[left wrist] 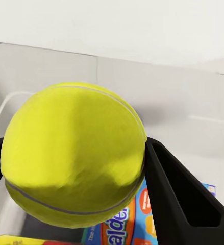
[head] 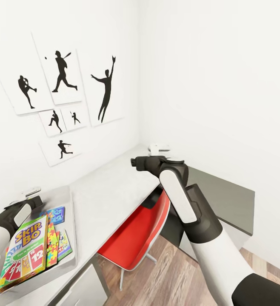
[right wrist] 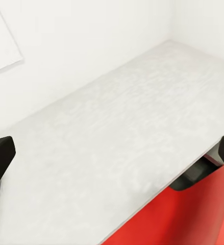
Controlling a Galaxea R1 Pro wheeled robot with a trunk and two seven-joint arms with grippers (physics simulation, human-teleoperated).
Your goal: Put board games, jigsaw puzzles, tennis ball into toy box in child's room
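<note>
**Tennis ball held above a nearly filled toy box**

In the left wrist view, the tennis ball (left wrist: 73, 153) is pinched between the two dark fingers (left wrist: 185, 199) of the left end effector (left wrist: 76, 168), one on each side across its widest part. The ball is judged to be light, slightly springy and fuzzy, so a grip across the middle should hold, though a round shape can roll out if squeezed off-centre. Once released, it is likely to bounce or roll.

Beneath the ball, the pale wall of the toy box (left wrist: 20, 107) and part of a blue printed game box (left wrist: 123, 224) are seen.

In the head view, the toy box (head: 65, 193) sits on the white tabletop (head: 110, 191) at about 8 o'clock. Inside it lie the Skip-Bo game (head: 24, 250), leaning on top, a jigsaw puzzle (head: 51, 246) edge beside it, a blue game box (head: 57, 213) at the far end and another printed box (head: 64, 245) towards the near side. A second puzzle cannot be made out.

The right end effector (right wrist: 112, 153) is spread wide and empty over bare tabletop; its arm (head: 178, 191) reaches from 5 o'clock towards the centre. A red chair (head: 140, 236) is tucked under the tabletop edge.
</note>
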